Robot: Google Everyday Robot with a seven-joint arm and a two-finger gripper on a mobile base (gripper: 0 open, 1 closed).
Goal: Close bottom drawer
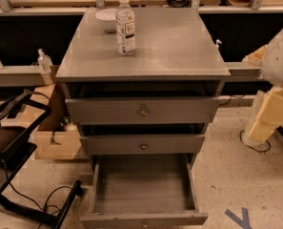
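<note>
The bottom drawer (pixel 143 219) of the grey cabinet is pulled far out, showing its bare grey plank interior (pixel 143 185). Its low front panel sits at the lower edge of the view, with the knob barely in sight. Above it, the middle drawer (pixel 143 144) and the top drawer (pixel 143 110) each stand slightly out, each with a small round knob. My arm, white and cream, hangs at the right edge beside the cabinet. Its lower end, the gripper (pixel 256 135), is well right of the drawers, above the floor and touching nothing.
A water bottle (pixel 126 25) and a white bowl (pixel 106 19) stand on the cabinet top (pixel 169 46). A black chair frame (pixel 12 142) and cables lie at the lower left, next to a cardboard box (pixel 55 140). Blue tape (pixel 241 218) marks the floor at the lower right.
</note>
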